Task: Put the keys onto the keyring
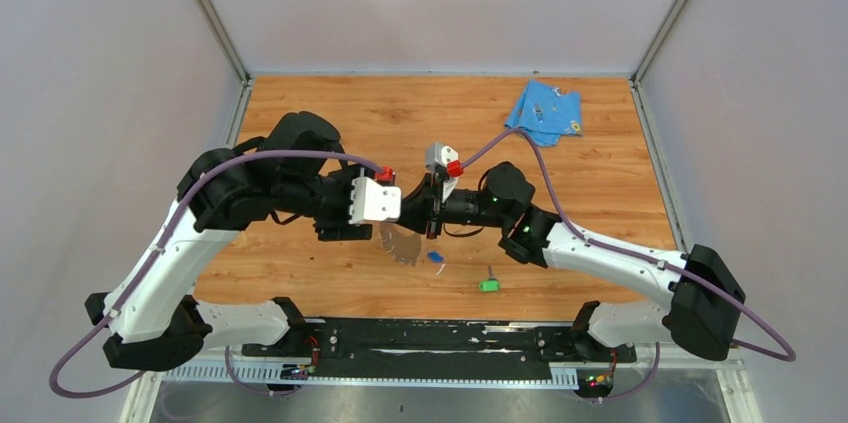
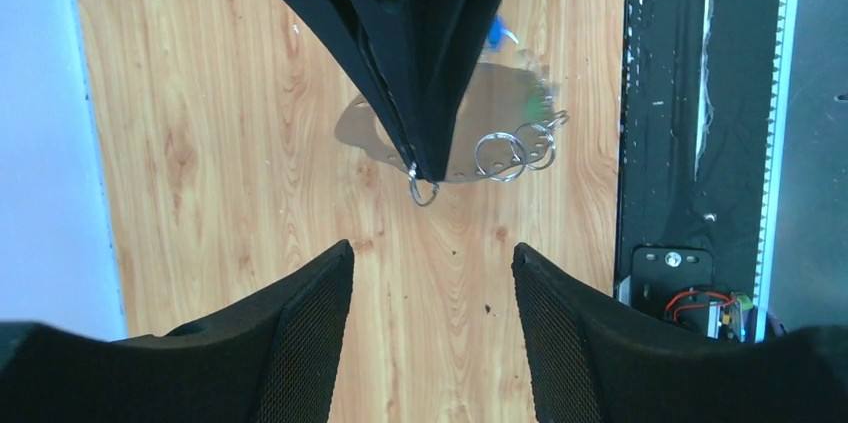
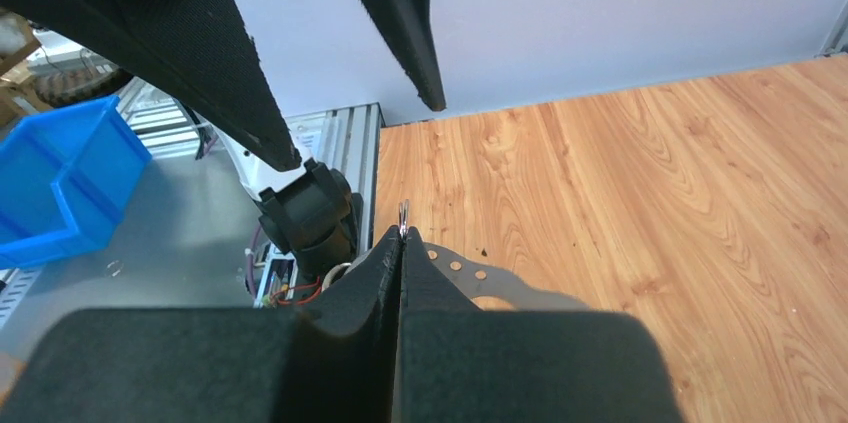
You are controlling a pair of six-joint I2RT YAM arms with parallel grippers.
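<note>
The keyring (image 1: 405,245) is a thin grey metal piece with holes along its edge and small split rings (image 2: 500,156) hanging from it. It is held well above the table (image 1: 330,113). My right gripper (image 3: 402,233) is shut on one small ring (image 2: 423,189) at its edge; in the top view the right gripper (image 1: 417,227) is at mid-table. My left gripper (image 2: 432,253) is open and empty, facing that ring from close by; it also shows in the top view (image 1: 372,228). The blue key (image 1: 435,257) and the green key (image 1: 488,285) lie on the table near the front edge.
A light-blue cloth (image 1: 545,113) lies at the back right. The black base rail (image 1: 440,335) runs along the near edge. White walls enclose the table on three sides. A blue bin (image 3: 60,173) stands off the table.
</note>
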